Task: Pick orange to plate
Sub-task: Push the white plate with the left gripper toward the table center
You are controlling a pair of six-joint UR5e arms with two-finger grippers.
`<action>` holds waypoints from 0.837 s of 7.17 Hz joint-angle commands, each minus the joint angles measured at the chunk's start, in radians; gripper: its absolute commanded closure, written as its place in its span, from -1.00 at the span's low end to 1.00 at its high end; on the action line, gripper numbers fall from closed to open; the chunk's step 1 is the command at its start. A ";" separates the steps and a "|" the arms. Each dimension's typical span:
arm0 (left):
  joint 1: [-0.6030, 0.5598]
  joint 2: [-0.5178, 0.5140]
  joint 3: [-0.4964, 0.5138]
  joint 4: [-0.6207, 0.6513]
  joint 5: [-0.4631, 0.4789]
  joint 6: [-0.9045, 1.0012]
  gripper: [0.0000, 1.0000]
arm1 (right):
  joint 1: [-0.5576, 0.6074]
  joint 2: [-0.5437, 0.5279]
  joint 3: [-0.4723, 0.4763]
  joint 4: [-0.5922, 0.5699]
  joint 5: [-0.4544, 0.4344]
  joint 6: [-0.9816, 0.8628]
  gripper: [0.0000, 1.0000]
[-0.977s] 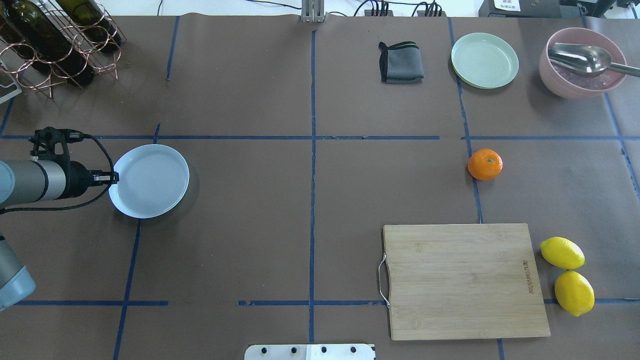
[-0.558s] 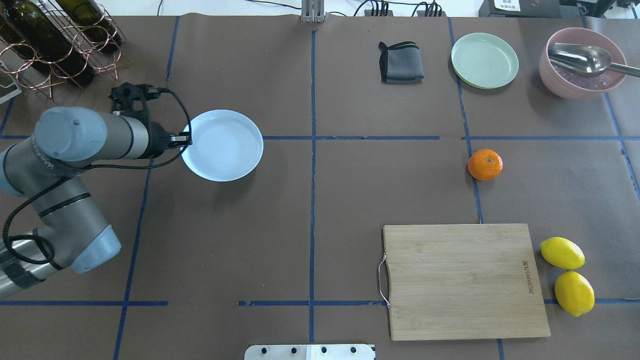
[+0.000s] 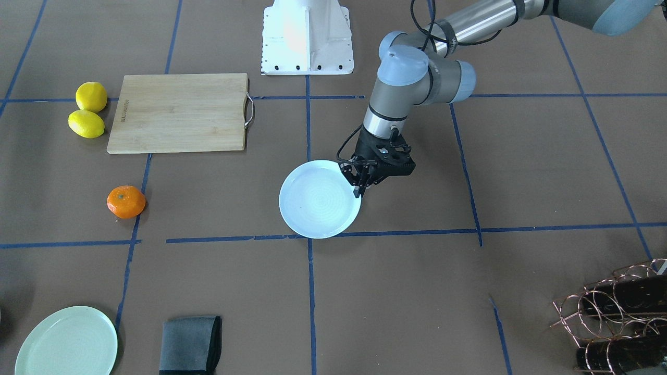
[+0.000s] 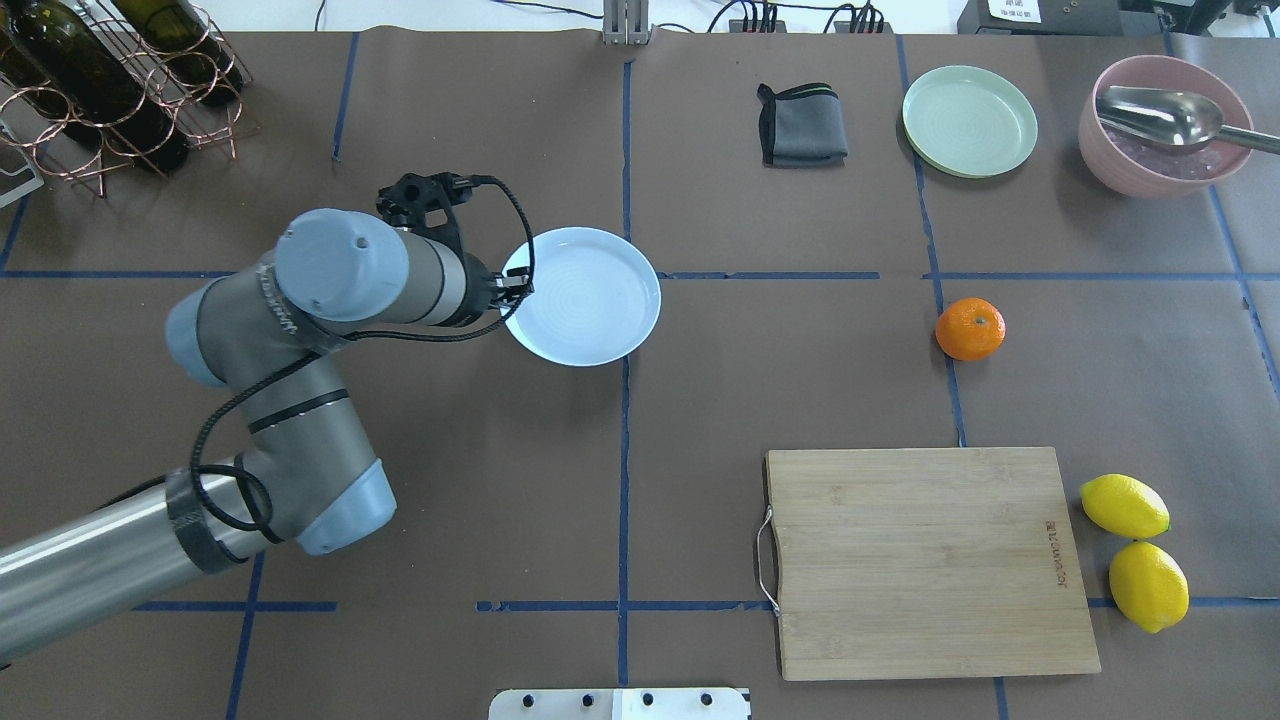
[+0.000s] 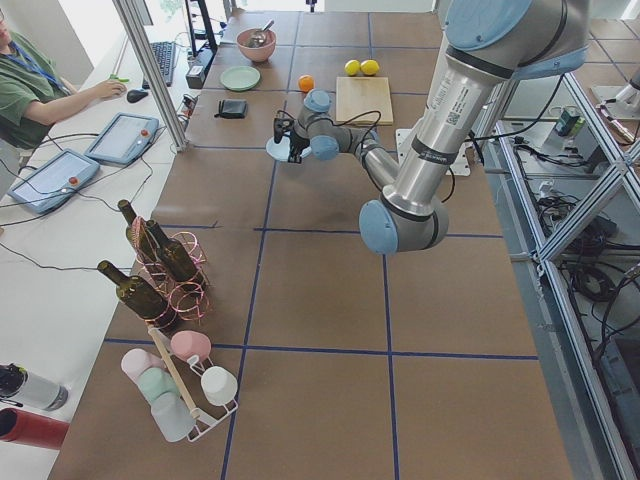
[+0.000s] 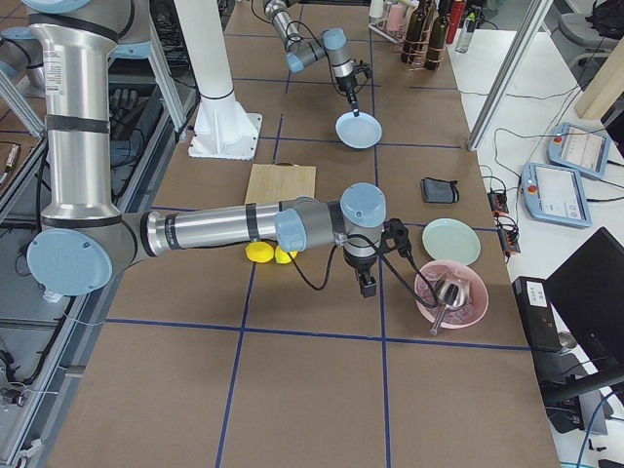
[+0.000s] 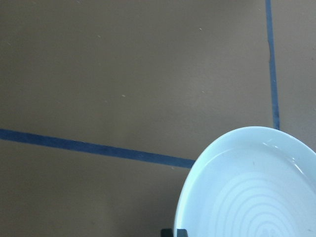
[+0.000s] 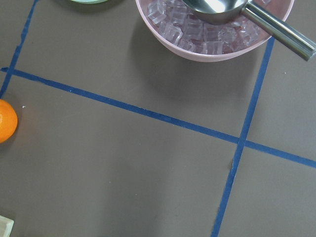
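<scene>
Mid-tabletop: round white-bluish plate (image 4: 600, 300), left tool (image 4: 512, 290) clamped on its left rim, probably gripped there to bring it toward the fruit. The small bright orange mandarin (image 4: 970, 328) sits well apart from that tool, toward the tabletop's right edge. Near it hangs the right tool (image 6: 366, 285); apart or together, cannot tell.

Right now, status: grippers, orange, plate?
Left gripper shut on plate rim. Right gripper: cannot tell. Orange on table, apart from plate. Nothing between them.
</scene>
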 commanded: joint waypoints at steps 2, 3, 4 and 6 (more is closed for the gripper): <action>0.044 -0.020 0.031 -0.006 0.040 0.004 -0.31 | 0.000 0.000 -0.001 0.000 0.000 0.000 -1.00; 0.043 -0.014 0.026 -0.004 0.039 0.012 -0.99 | 0.000 0.000 0.002 0.000 0.000 0.002 -1.00; 0.034 -0.014 0.011 0.006 0.036 0.067 -1.00 | 0.000 0.000 0.004 0.000 0.000 0.002 -1.00; -0.063 0.112 -0.134 0.023 -0.104 0.256 -1.00 | 0.000 0.002 0.013 0.002 0.000 0.000 -1.00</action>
